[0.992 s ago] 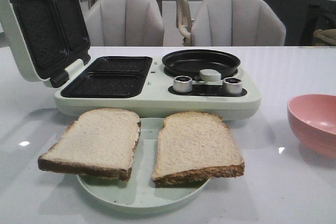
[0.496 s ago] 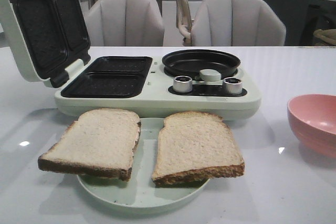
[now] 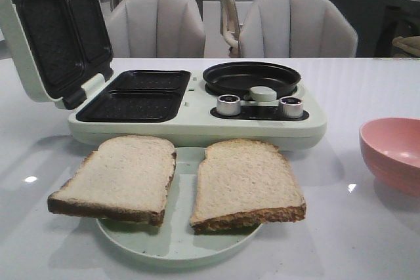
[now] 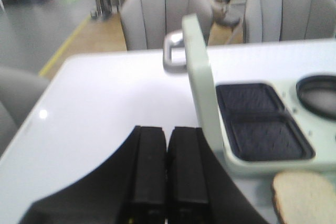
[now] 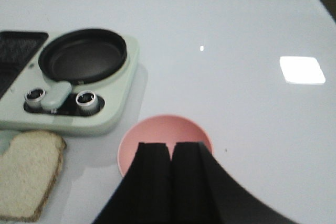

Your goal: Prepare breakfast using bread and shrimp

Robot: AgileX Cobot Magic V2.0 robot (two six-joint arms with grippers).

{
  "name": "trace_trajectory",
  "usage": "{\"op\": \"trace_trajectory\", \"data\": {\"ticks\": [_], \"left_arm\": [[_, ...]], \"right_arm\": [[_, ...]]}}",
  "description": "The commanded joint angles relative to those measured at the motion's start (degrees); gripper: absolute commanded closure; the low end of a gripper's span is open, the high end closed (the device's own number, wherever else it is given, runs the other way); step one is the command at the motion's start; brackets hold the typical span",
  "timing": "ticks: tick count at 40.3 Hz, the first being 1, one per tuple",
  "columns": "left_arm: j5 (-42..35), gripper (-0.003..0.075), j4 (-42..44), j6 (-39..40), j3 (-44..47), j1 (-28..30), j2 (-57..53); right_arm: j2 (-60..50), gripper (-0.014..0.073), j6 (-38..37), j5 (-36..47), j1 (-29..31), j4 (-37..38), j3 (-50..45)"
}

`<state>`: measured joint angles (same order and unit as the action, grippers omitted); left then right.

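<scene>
Two slices of bread lay side by side on a pale green plate (image 3: 172, 248) near the front edge of the worktop (image 3: 367, 83): left slice (image 3: 118, 176) overhanging the plate rim toward the left, right slice (image 3: 245, 183) just beside it, a narrow gap between the two. Directly behind stood the cooker (image 3: 197, 113), lid (image 3: 52, 31) propped open and upright at the left, two dark grill wells (image 3: 134, 96) exposed, round pan (image 3: 251, 78) and two metal knobs (image 3: 228, 104) at the right. Plate rim nearly met the cooker's front wall. Pink bowl (image 3: 392, 152) sat well apart to the right, cut off by the front view's edge. Open worktop spread wide to the right of the cooker and behind the bowl; bare surface also to the left of the lid.

Left tool (image 4: 167, 169) hung above the worktop left of the lid, its fingers pressed together, gripping nothing. Right tool (image 5: 171, 177) hung over the near rim of the bowl, fingers likewise pressed together and empty, hiding part of the bowl's inside. No shrimp could be made out; the bowl's interior was partly covered and otherwise looked plain pink. Neither arm appeared in the front view. Only a corner of one slice showed in the left wrist view, but a large part of the right slice showed in the right one.
</scene>
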<state>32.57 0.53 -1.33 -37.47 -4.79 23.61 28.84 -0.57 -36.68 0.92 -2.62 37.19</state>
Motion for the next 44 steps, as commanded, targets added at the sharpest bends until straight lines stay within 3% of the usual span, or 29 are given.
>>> {"op": "trace_trajectory", "data": {"ticks": [1,12,14,18,22,25,28,30,36,44], "left_arm": [[-1.61,0.0619,-0.53,0.13,-1.89,0.18,3.26],[-0.86,0.0619,-0.53,0.13,-1.89,0.18,7.41],[-0.86,0.0619,-0.53,0.13,-1.89,0.18,7.9],[-0.86,0.0604,-0.53,0.13,-1.86,0.18,8.76],[-0.86,0.0491,-0.53,0.13,-1.86,0.18,9.46],[-1.09,0.0349,-0.53,0.13,-1.76,0.18,10.02],[-1.09,0.0227,-0.53,0.13,-1.76,0.18,10.93],[-1.09,0.0191,-0.53,0.13,-1.76,0.18,11.75],[-0.97,0.0192,-0.53,-0.09,-1.76,-1.67,15.11],[-1.16,0.0192,-0.53,-7.46,-1.63,-11.89,21.13]], "right_arm": [[4.09,0.0559,0.57,1.78,0.24,0.19,1.59],[11.98,0.0552,0.57,-0.17,0.24,0.19,1.59],[12.89,0.0523,0.57,-0.17,0.24,0.22,1.59],[13.85,0.0379,0.57,-0.17,0.24,0.22,1.59],[14.12,0.0232,0.57,0.2,0.24,0.26,1.59],[14.38,0.0164,0.57,0.35,0.24,0.26,1.59],[14.38,0.0162,0.57,0.13,0.24,0.26,1.59],[14.43,0.0162,0.57,0.14,0.24,0.21,1.59],[14.43,0.0162,0.57,0.14,0.24,0.21,1.59],[14.37,0.0162,0.57,0.14,0.24,0.21,1.59]]}}
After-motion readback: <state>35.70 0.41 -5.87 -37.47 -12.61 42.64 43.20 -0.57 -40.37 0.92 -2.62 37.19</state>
